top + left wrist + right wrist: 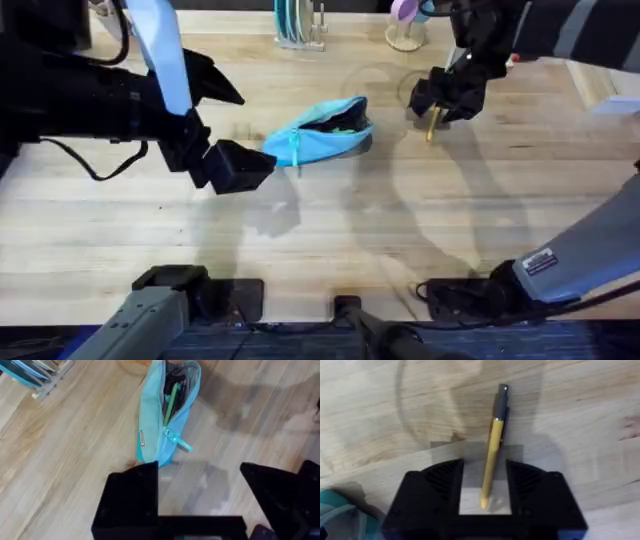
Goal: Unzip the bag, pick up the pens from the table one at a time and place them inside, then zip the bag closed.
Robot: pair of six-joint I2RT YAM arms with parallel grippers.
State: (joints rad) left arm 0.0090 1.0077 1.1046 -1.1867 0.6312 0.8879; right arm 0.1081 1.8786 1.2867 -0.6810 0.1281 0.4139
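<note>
Right wrist, pen point(492, 445) between open end effector point(485, 482) fingers

bag point(318, 132): lt blue, unzipped, lying mid table point(300, 230) | pen point(433, 124): yellow, grey end, flat, to bag's right

The unzipped bag point(318, 130) is seen mid-table point(320, 230); at its 3 o'clock, the right claw point(437, 108) is lowered over a yellow pen point(432, 127).

Robot test bench, lab or workshop setting.
Two arms are mounted at the near edge of a plank table point(120, 240), with loose cabling point(90, 165) (upper left); a teal rack point(297, 25) and stand point(405, 35) sit at top centre.
</note>
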